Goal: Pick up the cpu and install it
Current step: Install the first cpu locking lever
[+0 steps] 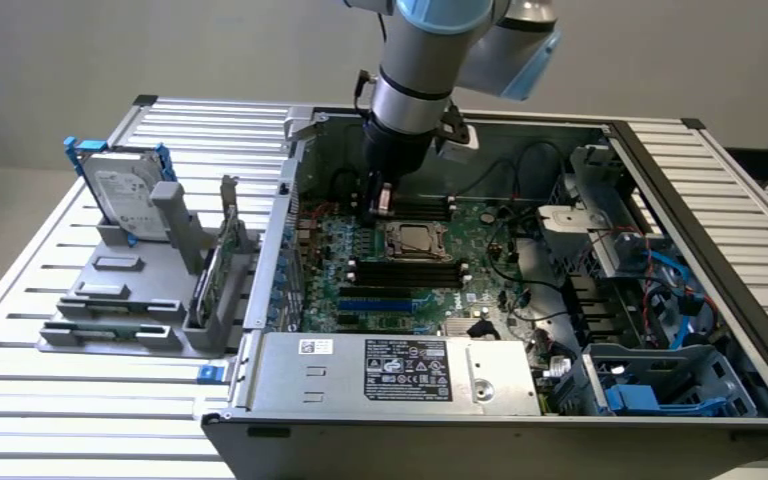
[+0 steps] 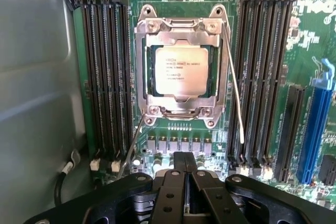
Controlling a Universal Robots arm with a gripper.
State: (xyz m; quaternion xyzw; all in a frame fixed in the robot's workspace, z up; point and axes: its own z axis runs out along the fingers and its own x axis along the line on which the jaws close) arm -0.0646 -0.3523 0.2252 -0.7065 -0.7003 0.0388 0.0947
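Cpu [image 2: 181, 70], seated in socket frame [image 2: 181, 26] at motherboard [image 2: 310, 51] middle, between memory slots [image 2: 105, 72]; gripper [image 2: 185, 169], jaws closed on nothing, above board beside socket.

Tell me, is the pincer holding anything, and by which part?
Nothing is held. The pincer is shut and empty, and the cpu sits in its socket.

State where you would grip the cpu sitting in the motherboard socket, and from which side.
Probably its raised silver lid, straight from above. The cpu lies flat in the socket with the metal frame closed around it, so only the lid's opposite edges seem to stand free. Memory slots flank it on both sides, which would hinder a sideways approach.
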